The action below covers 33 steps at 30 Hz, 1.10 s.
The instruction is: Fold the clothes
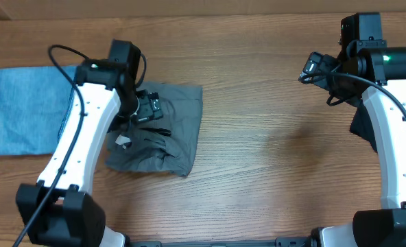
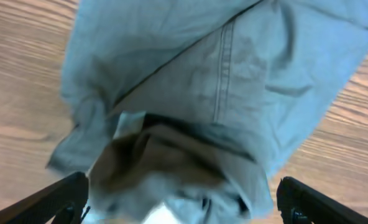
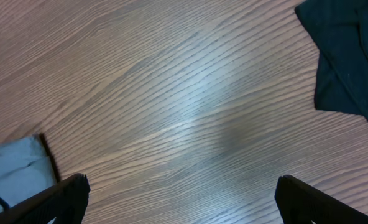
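Bright, even light from above, with soft shadows.
The overhead view is sharp. A pale sheen lies across the wooden table (image 3: 196,118) in the right wrist view. The grey garment (image 2: 221,93) looks blurred, close to the left wrist lens.

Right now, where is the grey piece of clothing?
In the overhead view the grey garment lies left of the table's centre, under the left claw, just right of the blue denim.

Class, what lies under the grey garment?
The wooden table shows all round the grey garment; anything directly beneath is covered by the cloth. The left tool is above it, open.
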Tool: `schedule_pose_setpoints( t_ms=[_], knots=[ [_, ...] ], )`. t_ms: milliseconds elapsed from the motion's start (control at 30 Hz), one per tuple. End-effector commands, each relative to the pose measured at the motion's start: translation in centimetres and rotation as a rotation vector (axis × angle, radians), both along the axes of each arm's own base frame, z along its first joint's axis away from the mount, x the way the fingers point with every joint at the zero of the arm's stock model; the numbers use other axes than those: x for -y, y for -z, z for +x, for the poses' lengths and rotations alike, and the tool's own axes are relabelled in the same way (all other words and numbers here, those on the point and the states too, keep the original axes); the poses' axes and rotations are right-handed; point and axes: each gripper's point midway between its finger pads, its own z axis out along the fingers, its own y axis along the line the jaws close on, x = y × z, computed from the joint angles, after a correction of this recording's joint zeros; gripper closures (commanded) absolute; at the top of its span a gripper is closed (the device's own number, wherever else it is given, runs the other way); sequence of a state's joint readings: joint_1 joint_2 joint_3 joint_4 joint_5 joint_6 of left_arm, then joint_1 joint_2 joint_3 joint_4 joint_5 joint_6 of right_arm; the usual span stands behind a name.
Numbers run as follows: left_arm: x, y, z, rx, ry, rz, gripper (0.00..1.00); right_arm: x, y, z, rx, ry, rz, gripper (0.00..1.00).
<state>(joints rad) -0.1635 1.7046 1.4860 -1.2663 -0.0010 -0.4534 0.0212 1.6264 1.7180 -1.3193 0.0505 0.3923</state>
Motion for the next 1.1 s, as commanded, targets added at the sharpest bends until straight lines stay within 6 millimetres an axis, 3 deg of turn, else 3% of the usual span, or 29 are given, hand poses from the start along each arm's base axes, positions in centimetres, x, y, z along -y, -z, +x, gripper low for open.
schedule_pose_setpoints(
  t_ms=[0, 33, 67, 100, 233, 333, 433, 767, 967, 1067],
  knots=[
    [-0.1, 3.1, -2.2, -0.117, -0.020, -0.002, 0.23, 0.0, 0.1, 0.1, 0.000, 0.004, 0.006, 0.00],
    [-0.3, 3.0, -3.5, -0.171, -0.021, 0.008, 0.64, 0.0, 0.1, 0.1, 0.000, 0.004, 0.006, 0.00],
    [-0.4, 2.8, -4.4, -0.204, -0.021, 0.014, 0.80, 0.0, 0.1, 0.1, 0.000, 0.004, 0.006, 0.00],
    [-0.6, 2.7, -5.1, -0.235, -0.021, 0.019, 0.82, 0.0, 0.1, 0.1, 0.000, 0.004, 0.006, 0.00],
    [-1.8, 2.2, -7.5, -0.333, -0.019, 0.087, 0.75, 0.0, 0.1, 0.1, 0.000, 0.004, 0.006, 0.00],
    [-2.8, 2.1, -8.2, -0.357, -0.022, 0.144, 0.55, 0.0, 0.1, 0.1, 0.000, 0.004, 0.006, 0.00],
    [-3.3, 2.6, -8.5, -0.363, -0.036, 0.171, 0.47, 0.0, 0.1, 0.1, 0.000, 0.004, 0.006, 0.00],
    [-3.8, 5.9, -10.7, -0.423, -0.038, 0.194, 0.43, 0.0, 0.1, 0.1, 0.000, 0.004, 0.006, 0.00],
    [-5.3, 6.4, -11.6, -0.444, -0.055, 0.283, 0.42, 0.0, 0.1, 0.1, 0.000, 0.004, 0.006, 0.00],
    [-5.6, 6.2, -11.5, -0.438, -0.054, 0.299, 0.54, 0.0, 0.1, 0.1, 0.000, 0.004, 0.006, 0.00]
  ],
)
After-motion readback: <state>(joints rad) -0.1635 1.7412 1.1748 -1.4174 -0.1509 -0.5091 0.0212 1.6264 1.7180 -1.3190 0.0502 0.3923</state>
